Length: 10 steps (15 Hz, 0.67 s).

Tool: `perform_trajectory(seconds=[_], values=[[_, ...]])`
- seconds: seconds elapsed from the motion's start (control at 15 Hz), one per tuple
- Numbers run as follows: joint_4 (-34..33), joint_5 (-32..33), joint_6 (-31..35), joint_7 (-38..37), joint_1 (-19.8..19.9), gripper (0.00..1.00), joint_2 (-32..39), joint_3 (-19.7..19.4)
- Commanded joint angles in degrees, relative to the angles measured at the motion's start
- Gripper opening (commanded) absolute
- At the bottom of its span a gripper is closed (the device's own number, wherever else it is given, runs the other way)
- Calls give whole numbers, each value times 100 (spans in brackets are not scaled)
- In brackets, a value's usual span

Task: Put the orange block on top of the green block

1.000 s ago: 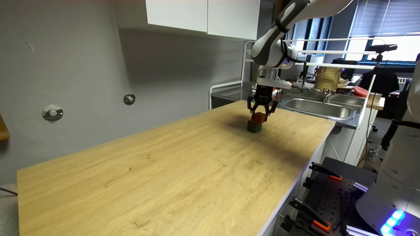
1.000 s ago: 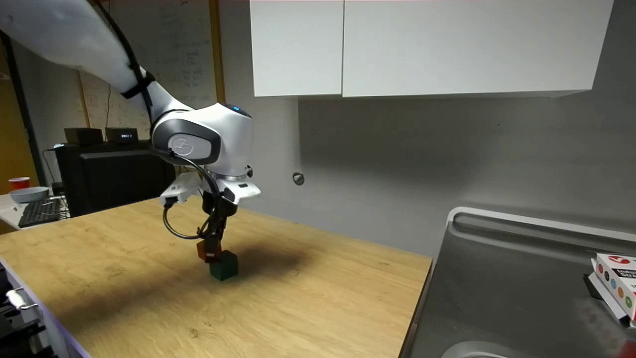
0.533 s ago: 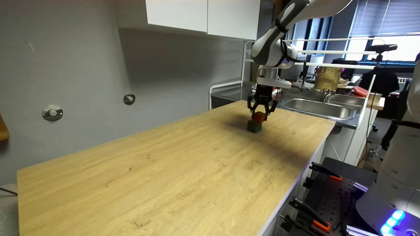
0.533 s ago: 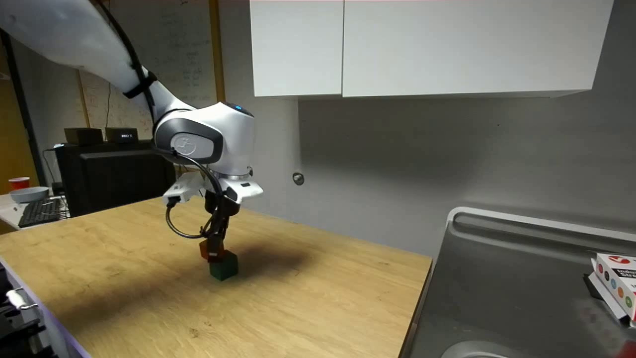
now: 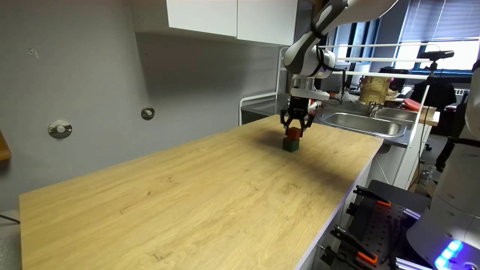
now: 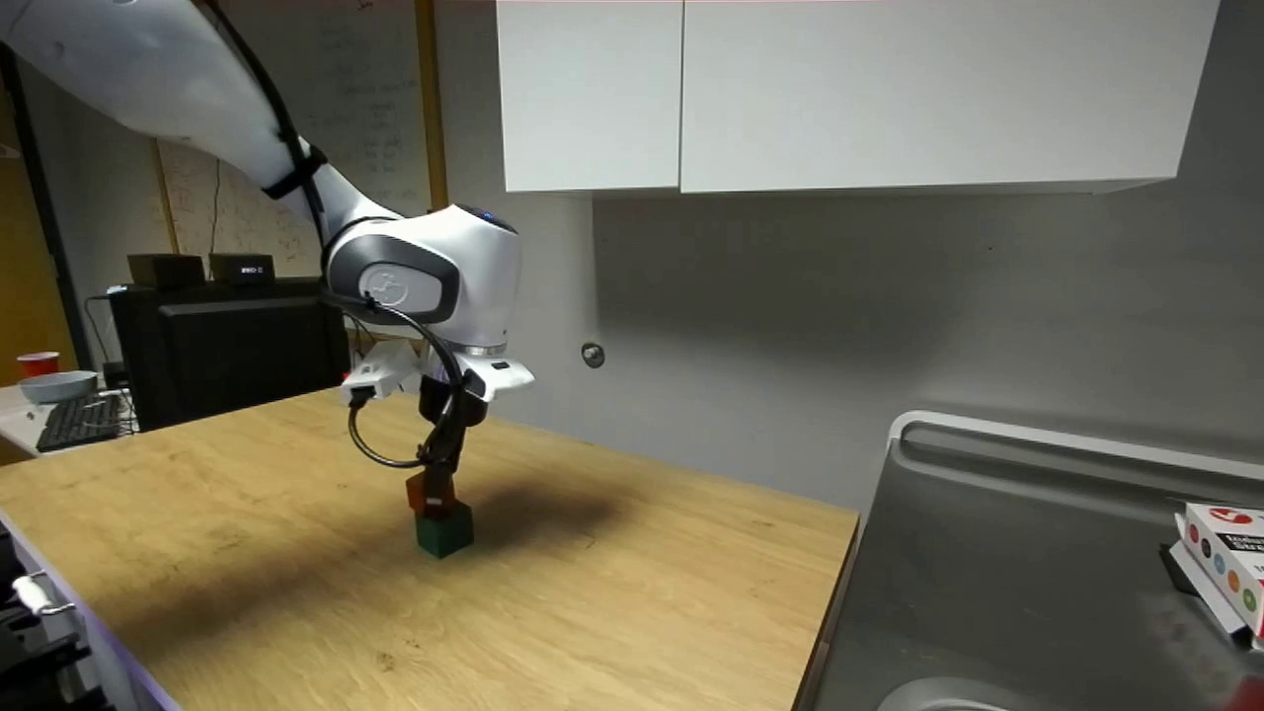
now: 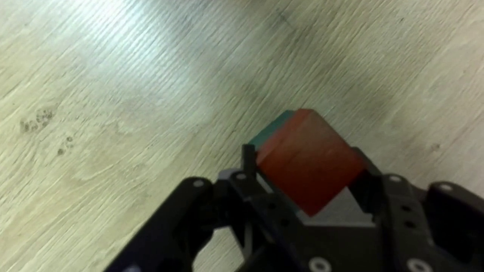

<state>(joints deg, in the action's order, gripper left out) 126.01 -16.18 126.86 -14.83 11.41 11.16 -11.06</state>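
The green block, a small dark green cube, sits on the wooden table; it also shows in an exterior view. My gripper is shut on the orange block, with its fingers on opposite corners of the cube. The orange block is right above the green block, set a little to one side in an exterior view. I cannot tell whether the two blocks touch. In the wrist view the orange block hides most of the green block; only an edge strip shows at upper left.
The wooden table has a wall along its back and a white cabinet above. A metal sink lies beyond the table's end. A white box stands on the grey counter.
My gripper and the orange block have shifted sideways, so the orange block is more nearly over the green block. The green block has not moved.
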Motion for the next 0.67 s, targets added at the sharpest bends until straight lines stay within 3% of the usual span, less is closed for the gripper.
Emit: perform_trajectory(seconds=[0.0,0.07,0.2,0.6], values=[[-289,111,-255,26,-12,74,148,-1],[-312,118,-281,22,-13,86,173,-2],[-343,128,-341,27,-10,100,215,-5],[-338,103,-495,76,-9,100,245,12]])
